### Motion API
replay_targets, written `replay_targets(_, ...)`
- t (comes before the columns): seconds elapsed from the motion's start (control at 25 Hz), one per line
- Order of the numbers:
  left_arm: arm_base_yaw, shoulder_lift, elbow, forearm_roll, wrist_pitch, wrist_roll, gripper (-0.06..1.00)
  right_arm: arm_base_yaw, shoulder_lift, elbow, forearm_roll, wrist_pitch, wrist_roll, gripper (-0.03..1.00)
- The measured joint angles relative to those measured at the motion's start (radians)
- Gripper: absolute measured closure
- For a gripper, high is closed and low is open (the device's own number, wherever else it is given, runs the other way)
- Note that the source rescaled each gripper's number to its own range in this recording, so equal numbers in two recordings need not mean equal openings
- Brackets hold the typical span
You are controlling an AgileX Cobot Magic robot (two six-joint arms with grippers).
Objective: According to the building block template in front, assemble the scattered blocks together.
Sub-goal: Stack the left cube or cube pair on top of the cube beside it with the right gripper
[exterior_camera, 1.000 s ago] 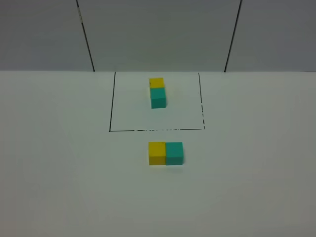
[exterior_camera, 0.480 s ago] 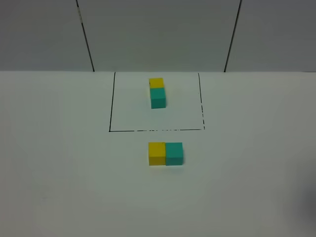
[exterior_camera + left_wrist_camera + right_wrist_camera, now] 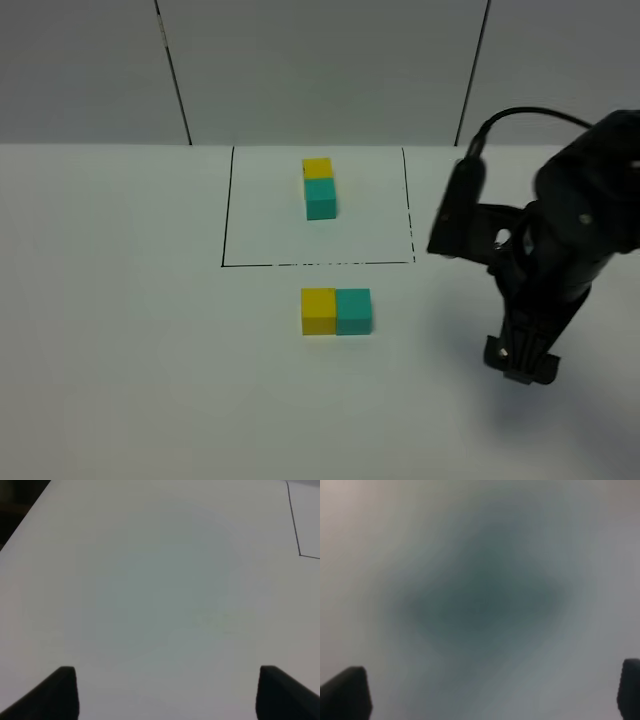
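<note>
The building block template, a yellow cube joined to a teal cube, stands inside a thin black drawn rectangle at the back. In front of the frame the scattered blocks, a yellow cube and a teal cube, sit side by side and touching. My right gripper points down at the table well to the right of the teal cube, clear of it. In the right wrist view my right gripper is open over blurred bare table. My left gripper is open and empty over bare table.
The white table ends at a grey panelled wall behind the frame. A corner of the black line shows in the left wrist view. The table's dark edge shows in the same view.
My right arm has come into the exterior high view from the right and now hangs over the table. The blocks have not moved.
</note>
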Motion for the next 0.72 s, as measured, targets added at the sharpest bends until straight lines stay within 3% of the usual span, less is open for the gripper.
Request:
replay_targets(0.16, 0.0, 0.0, 0.0, 0.0, 0.0, 0.0, 0.34, 0.1, 0.108, -0.049, -0.041, 0.012, 0.038, -0.03)
replay_targets(0.36, 0.0, 0.0, 0.0, 0.0, 0.0, 0.0, 0.34, 0.19, 0.248, -0.155, -0.081, 0.012, -0.027, -0.03)
replay_targets(0.56, 0.0, 0.0, 0.0, 0.0, 0.0, 0.0, 0.34, 0.208, 0.423, -0.332, -0.146, 0.054, -0.034, -0.03)
replay_targets(0.72, 0.0, 0.0, 0.0, 0.0, 0.0, 0.0, 0.34, 0.205, 0.478, -0.375, -0.148, 0.028, -0.05, -0.03)
